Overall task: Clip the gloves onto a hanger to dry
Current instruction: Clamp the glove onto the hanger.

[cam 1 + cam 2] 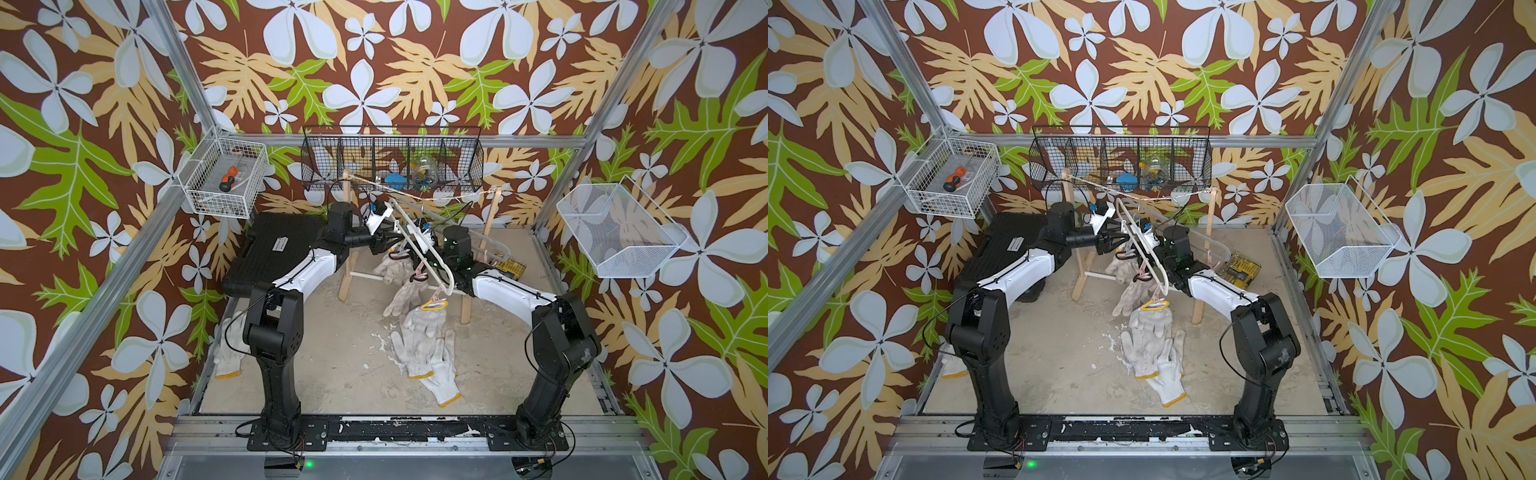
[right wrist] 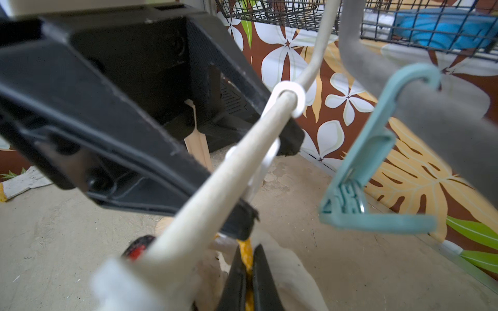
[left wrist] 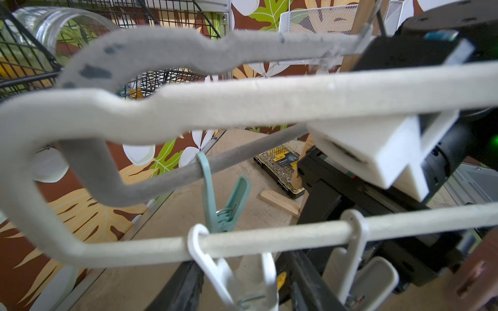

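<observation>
I log: right tool (image 2: 248, 255), clenched on a glove (image 2: 293, 272) cuff; left tool (image 2: 266, 183), released, jaws straddling a clip (image 2: 265, 161) on the hanger (image 2: 213, 185).

Glove (image 2: 291, 269) between the right fingers (image 2: 262, 282) is blurred and cut off; left fingers (image 3: 183, 290) likewise blurred, cropped.

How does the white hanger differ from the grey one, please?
The white hanger is pale cream; the grey hanger is darker and fuzzier-looking. The white hanger carries white clips, the grey hanger a teal clip. Only the white hanger has gloves hanging from it; none shows on the grey hanger. Both have the same wavy shoulders.
</observation>
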Motion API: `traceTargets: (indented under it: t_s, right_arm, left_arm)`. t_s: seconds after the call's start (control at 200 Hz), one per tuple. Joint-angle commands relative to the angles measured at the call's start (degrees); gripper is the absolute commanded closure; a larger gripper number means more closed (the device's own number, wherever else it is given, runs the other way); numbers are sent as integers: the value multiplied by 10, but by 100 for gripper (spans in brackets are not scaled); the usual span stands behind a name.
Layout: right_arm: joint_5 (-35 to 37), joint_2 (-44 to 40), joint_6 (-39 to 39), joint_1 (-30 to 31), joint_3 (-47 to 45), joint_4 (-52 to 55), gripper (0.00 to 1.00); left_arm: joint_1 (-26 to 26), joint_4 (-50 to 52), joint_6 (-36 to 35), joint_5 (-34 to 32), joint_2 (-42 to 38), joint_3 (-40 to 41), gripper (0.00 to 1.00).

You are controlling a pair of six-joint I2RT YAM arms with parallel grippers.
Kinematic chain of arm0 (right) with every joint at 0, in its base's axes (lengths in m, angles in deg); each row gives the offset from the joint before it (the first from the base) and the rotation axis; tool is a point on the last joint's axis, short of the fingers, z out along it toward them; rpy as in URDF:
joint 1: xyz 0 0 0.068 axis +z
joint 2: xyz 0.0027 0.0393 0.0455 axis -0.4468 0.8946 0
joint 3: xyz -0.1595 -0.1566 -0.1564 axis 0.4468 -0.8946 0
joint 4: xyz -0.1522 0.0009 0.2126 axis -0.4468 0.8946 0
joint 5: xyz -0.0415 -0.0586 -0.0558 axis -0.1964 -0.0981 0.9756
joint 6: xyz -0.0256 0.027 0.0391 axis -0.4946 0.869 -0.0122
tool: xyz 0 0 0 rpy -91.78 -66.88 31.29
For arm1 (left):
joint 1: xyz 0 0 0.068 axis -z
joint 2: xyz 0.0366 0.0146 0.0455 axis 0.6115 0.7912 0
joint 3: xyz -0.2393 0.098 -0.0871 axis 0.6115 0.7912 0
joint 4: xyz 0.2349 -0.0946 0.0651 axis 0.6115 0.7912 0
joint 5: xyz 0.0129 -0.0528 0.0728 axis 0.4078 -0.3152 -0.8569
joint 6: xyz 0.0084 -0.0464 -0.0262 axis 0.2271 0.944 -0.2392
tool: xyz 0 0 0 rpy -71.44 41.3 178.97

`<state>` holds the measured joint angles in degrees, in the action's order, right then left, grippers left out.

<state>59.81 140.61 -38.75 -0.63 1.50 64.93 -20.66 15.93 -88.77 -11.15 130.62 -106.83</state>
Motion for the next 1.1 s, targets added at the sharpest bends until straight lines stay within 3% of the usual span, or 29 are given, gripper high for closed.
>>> traceTargets:
  t_s: [0.0, 0.3, 0.45, 0.476, 0.491, 1.096]
  right_arm:
    - [-8, 4, -1, 1, 10, -19, 96]
    - [12, 6, -13, 0, 22, 9, 61]
    - [25, -10, -19, -6, 2, 15, 56]
    - [25, -14, -19, -7, -2, 15, 55]
    - [25, -16, -19, -7, -4, 15, 55]
    - [51, -75, 10, -31, -61, 21, 50]
  left_arm:
    - [-2, -6, 7, 4, -8, 1, 44]
    - [-3, -2, 9, -11, -26, 23, 26]
    - [-5, -1, 9, -30, -44, 41, 18]
    - [-5, -1, 9, -33, -46, 45, 3]
    - [-5, -1, 8, -34, -48, 48, 1]
    - [-4, 14, -15, -79, -135, 157, 0]
